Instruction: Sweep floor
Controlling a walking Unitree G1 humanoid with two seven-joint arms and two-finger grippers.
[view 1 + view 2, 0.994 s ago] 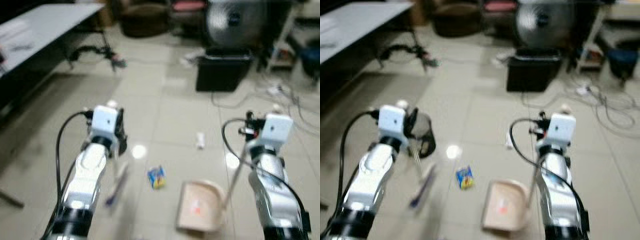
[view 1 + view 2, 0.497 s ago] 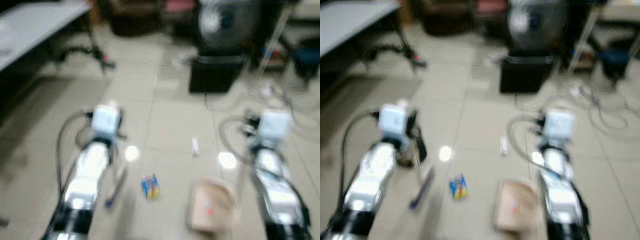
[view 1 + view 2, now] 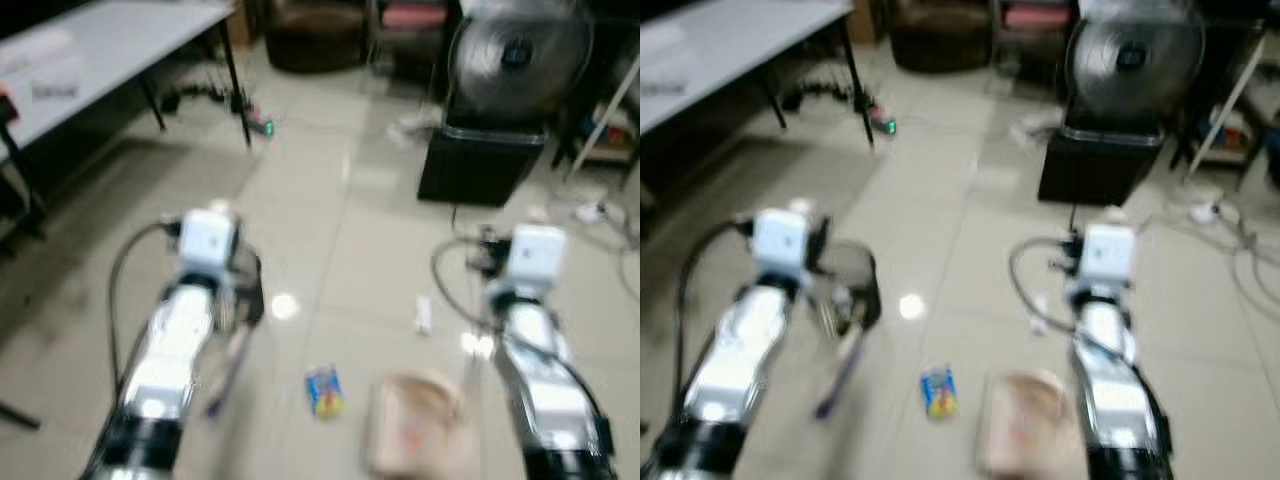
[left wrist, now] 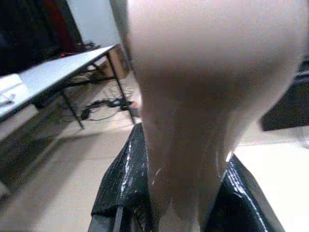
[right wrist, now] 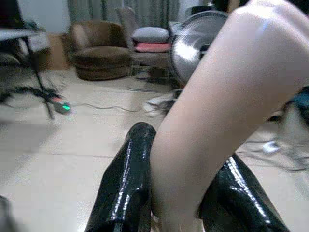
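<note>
My left gripper (image 4: 183, 212) is shut on a pale broom handle (image 4: 193, 96), which runs between its black fingers (image 4: 123, 183). In the blurred left eye view the broom (image 3: 225, 365) hangs down to the tiled floor beside my left arm. My right gripper (image 5: 181, 212) is shut on the pale dustpan handle (image 5: 227, 96). The beige dustpan (image 3: 415, 435) rests on the floor in front of my right arm. A blue and yellow wrapper (image 3: 323, 390) lies on the tiles between broom and dustpan. Farther out, a small white scrap (image 3: 423, 313) lies on the floor.
A black box (image 3: 485, 160) with a round fan (image 3: 515, 55) on it stands ahead on the right, with cables (image 3: 590, 210) beside it. A grey table (image 3: 100, 60) runs along the left. A power strip (image 3: 262, 127) and a brown armchair (image 3: 320, 30) lie beyond.
The whole picture has shifted and stays blurred, so the camera has moved. Both grippers keep their hold on the handles, and the wrapper now lies more nearly level with the dustpan.
</note>
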